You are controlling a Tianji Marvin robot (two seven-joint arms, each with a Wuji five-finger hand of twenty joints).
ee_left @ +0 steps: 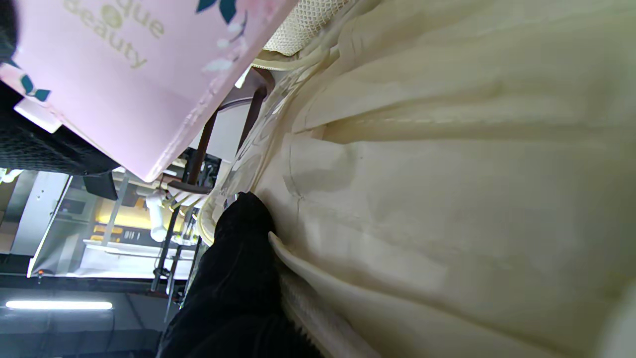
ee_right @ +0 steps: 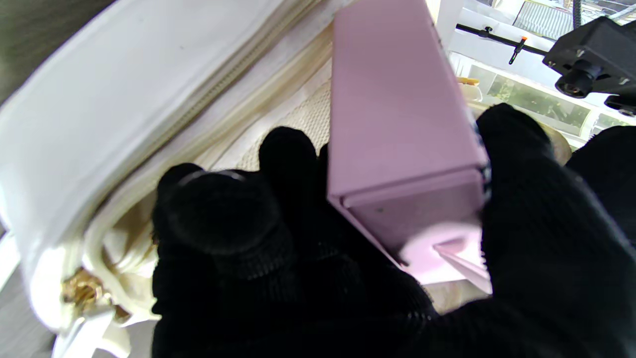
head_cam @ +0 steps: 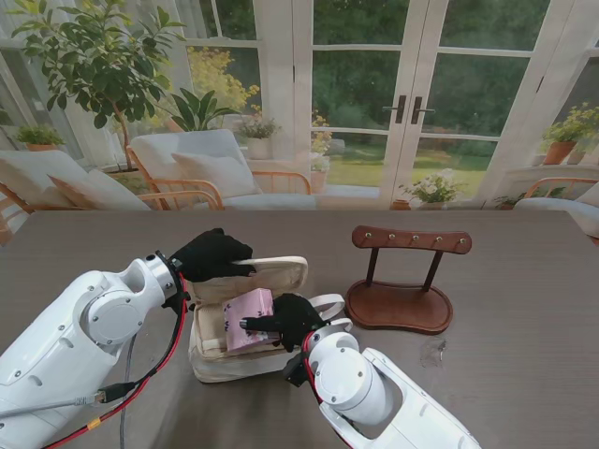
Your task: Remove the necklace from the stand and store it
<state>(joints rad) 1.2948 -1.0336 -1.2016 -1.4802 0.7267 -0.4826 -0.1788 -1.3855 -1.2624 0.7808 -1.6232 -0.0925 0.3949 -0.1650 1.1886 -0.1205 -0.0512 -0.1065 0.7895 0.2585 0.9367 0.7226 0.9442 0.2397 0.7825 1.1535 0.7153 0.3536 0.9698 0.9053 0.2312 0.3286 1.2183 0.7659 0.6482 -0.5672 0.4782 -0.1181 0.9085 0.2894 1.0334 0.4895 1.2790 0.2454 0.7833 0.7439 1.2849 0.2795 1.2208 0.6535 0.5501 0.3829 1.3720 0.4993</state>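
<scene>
Pink box (head_cam: 247, 316) clamped in black-gloved right hand (head_cam: 292, 318), partly inside open cream bag (head_cam: 245, 360). Left hand (head_cam: 211, 253) gripping bag's far flap. Wooden stand (head_cam: 404, 281) bare, right of bag. Necklace not discernible.

table (head_cam: 524, 281) — dark wood-grain | on it: cream bag (head_cam: 281, 273) — wooden stand (head_cam: 401, 304), just right

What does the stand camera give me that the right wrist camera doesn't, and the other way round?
Only the stand view shows the wooden stand, bare of any necklace, and the left hand on the bag's raised flap. Only the right wrist view shows the zipper and mesh lining. Both show the right hand holding the pink box at the cream bag.
</scene>
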